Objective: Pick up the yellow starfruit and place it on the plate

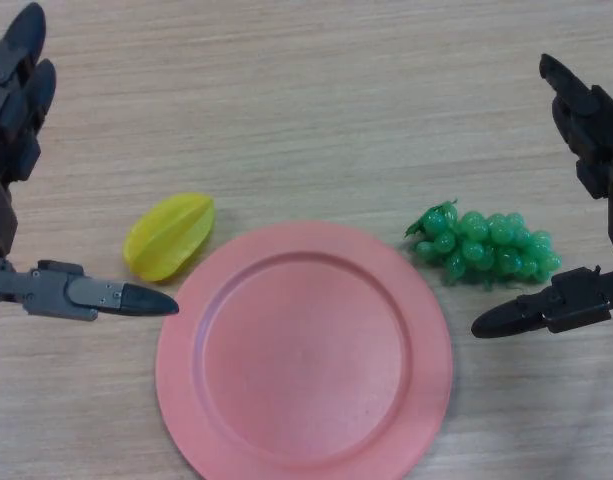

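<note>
The yellow starfruit (169, 236) lies on the wooden table just left of the pink plate (304, 352), close to its upper left rim. My left hand (16, 110) is at the left edge, open, its fingers straight above and its thumb stretched out just below the starfruit, not touching it. My right hand (586, 120) is at the right edge, open and empty, its thumb near the plate's right side.
A bunch of green grapes (484, 246) lies right of the plate, between the fingers and the thumb of my right hand. The wooden table (306, 110) stretches bare toward the far side.
</note>
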You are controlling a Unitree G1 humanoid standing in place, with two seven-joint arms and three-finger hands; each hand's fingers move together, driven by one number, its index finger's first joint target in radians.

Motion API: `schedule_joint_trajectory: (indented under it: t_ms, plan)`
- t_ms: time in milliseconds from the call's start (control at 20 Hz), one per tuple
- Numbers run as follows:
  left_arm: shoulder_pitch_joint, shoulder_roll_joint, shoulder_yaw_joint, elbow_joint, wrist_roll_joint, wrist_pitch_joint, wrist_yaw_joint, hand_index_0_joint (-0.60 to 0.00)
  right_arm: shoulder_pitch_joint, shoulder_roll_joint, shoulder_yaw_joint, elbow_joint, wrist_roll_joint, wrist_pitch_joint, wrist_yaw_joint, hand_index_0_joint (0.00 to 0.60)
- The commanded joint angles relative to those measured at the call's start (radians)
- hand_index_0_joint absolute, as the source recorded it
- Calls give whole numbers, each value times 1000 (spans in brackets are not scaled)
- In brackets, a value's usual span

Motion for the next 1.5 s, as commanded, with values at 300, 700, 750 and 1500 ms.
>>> schedule_joint_trajectory:
  t_ms: [300, 700, 750, 1500]
  plan:
    - [-37, 40, 29, -27, -6, -90, 41, 0, -42, -33, -46, -18, 10, -145, -22, 0]
    - [-42, 42, 25, 7, -45, -64, 15, 0, -40, -31, -51, 5, -3, -179, -41, 0]
    - [-58, 47, 27, 53, -54, -85, 30, 0, -39, -36, -55, 15, -21, -186, -39, 0]
    - [-323, 105, -85, 766, 40, -311, 125, 0, 34, -55, -155, -39, 9, -121, 6, 0]
